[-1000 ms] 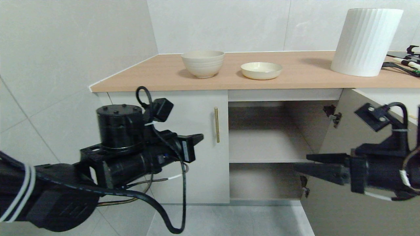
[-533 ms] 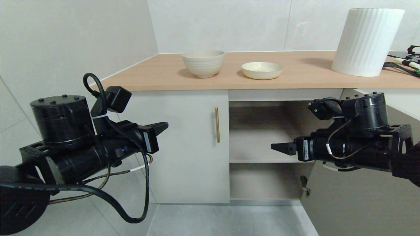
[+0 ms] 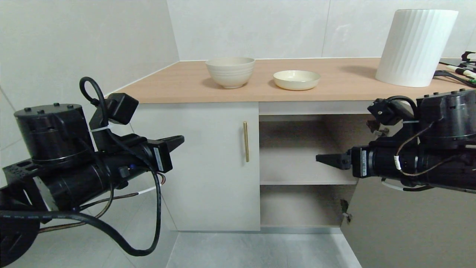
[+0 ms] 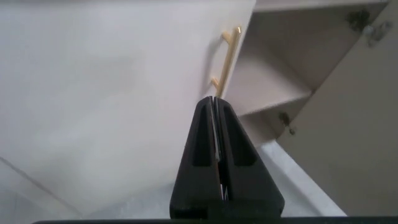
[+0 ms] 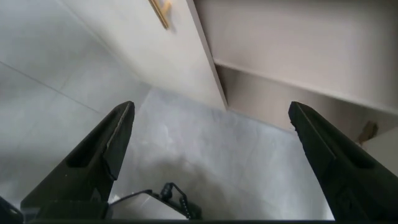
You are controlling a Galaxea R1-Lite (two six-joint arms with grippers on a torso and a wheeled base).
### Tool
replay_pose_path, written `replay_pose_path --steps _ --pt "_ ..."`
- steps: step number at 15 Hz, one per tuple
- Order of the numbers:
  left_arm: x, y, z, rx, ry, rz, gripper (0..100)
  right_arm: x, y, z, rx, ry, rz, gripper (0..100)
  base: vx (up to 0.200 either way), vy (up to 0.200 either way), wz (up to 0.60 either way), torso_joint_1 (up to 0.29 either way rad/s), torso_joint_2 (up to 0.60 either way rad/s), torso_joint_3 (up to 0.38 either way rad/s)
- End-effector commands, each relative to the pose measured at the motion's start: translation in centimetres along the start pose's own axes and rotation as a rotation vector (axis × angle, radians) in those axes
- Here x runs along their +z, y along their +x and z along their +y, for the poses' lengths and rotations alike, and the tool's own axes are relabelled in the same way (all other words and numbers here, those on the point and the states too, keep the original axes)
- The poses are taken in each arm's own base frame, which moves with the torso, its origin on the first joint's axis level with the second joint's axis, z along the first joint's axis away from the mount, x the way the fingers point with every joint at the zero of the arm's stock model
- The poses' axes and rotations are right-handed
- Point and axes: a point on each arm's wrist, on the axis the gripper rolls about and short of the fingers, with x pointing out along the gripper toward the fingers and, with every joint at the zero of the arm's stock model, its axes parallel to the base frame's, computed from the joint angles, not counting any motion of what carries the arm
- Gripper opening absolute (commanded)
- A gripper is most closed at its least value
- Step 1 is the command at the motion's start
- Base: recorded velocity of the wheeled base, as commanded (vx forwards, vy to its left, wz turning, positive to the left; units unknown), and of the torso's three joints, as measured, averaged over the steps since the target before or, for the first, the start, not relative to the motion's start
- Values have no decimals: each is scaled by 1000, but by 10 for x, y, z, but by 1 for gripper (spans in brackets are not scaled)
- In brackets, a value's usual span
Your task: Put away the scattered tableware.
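Tableware sits in two pieces on the wooden desk (image 3: pixel 178 87): a deep ribbed cream bowl (image 3: pixel 230 72) and, just beside it toward the robot's right, a shallow cream dish (image 3: pixel 296 79). Both stand upright, apart from each other, nearer the front edge than the back wall. Farther right on the same desk stands a tall white ribbed cylinder (image 3: pixel 415 46), and past it, at the edge of the head view, lie some dark cables (image 3: pixel 459 72).

Below the desk is a white cabinet. Its left door (image 3: pixel 208 167) is closed and carries a slim gold handle (image 3: pixel 245 142). Its right door (image 3: pixel 390 223) is swung open, showing a compartment divided by one shelf (image 3: pixel 297 163).

The left hand (image 3: pixel 176 140) hangs in front of the closed door, below the desk's edge and well apart from the bowl. Its fingers are clenched together, with nothing between them, as the left wrist view also shows.

The right hand (image 3: pixel 321 159) hangs level with the shelf, in front of the open compartment, pointing toward the robot's left. In the right wrist view its fingers (image 5: pixel 112 137) stand spread wide, released, holding nothing, with the grey floor (image 5: pixel 205 155) under them.
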Motion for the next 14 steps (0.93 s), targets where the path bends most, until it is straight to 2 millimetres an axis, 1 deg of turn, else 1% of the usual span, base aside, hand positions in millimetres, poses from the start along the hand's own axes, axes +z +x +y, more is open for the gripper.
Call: replay_pose_path --steps 1,7,9,10,12,14 --pt "3 -3 -1 0 -1 2 0 8 -16 3 11 -5 -50 100 200 0 0 7 2 -2" --pt "5 -6 -1 0 -2 -2 0 6 -16 4 19 -6 -42 100 200 0 0 1 2 3" --pt "6 -6 -2 0 0 -4 0 5 -18 4 19 -9 -44 100 200 0 0 5 2 0" --pt "6 -8 -2 -1 1 -8 0 3 -22 4 22 -12 -45 100 0 0 0 0 0 0" --pt "15 -22 -6 -14 8 -55 0 6 -29 7 39 -17 -68 100 0 0 0 0 0 0" --pt "26 -42 -12 -33 15 -116 0 9 -35 15 69 -29 -90 100 0 0 0 0 0 0"
